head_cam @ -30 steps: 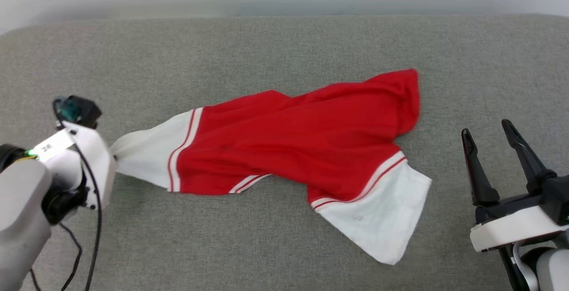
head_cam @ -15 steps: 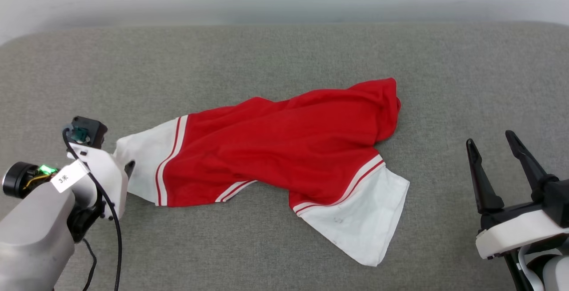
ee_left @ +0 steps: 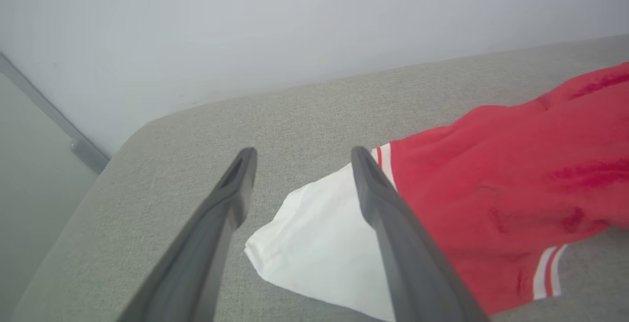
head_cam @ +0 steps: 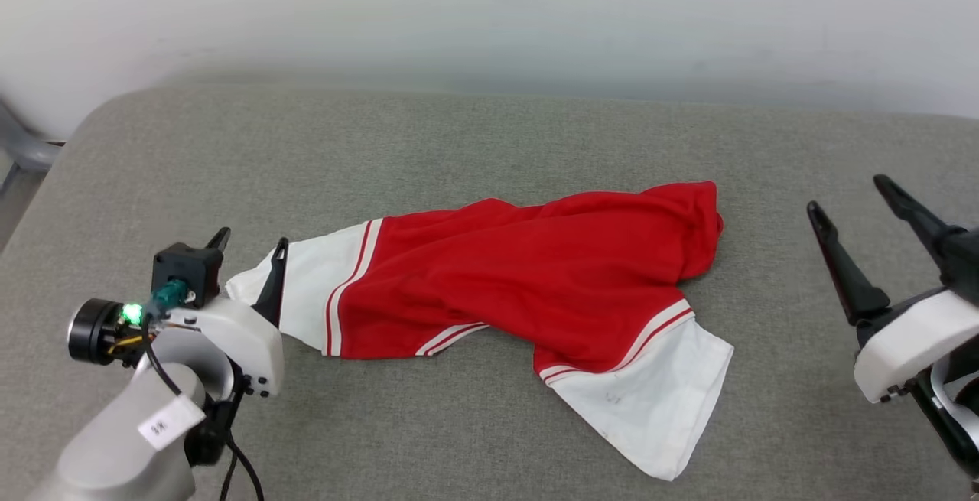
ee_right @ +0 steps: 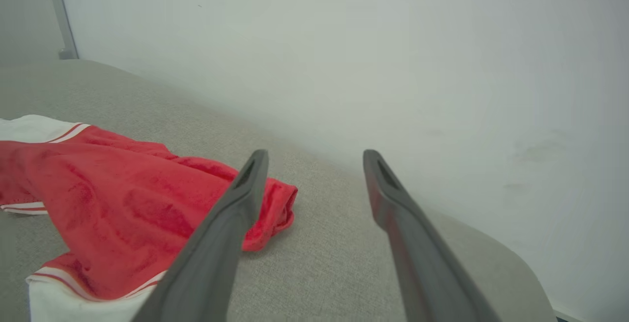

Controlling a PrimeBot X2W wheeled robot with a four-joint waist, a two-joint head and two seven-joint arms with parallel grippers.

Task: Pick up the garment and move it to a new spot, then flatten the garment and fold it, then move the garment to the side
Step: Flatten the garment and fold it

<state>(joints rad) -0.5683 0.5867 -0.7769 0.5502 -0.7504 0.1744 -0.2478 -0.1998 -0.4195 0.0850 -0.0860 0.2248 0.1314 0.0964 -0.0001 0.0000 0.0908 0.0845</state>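
Shirt [head_cam: 520, 279] lies crumpled in the middle of the cushion [head_cam: 459, 141], long axis running 9 to 3 o'clock. One white sleeve [head_cam: 310, 291] is at its 9 o'clock end; the second sleeve [head_cam: 650, 401] splays toward 5 o'clock.

Left gripper [head_cam: 252, 242] at 8 o'clock: fingers spread wide, pinching nothing. The sleeve corner lies just under and between them; contact not discernible. Right gripper [head_cam: 847, 196] at 3 o'clock: also spread, empty, well apart from the cloth.

Judgement: shirt is set down, so flattening is the step in hand. To do it well, take one edge per gripper at opposite ends and pinch low against the cushion. Draw apart toward 9 and 3 until the ridges across the red body flatten. Pull evenly, or the cloth will likely slide whole rather than spread.

Materials: thin, limp knit. Red body in soft folds, striped trim at the sleeve seams. Cushion is grey, coarse-woven, round-cornered, probably grippy. Wall [head_cam: 489, 11] plain, pale.
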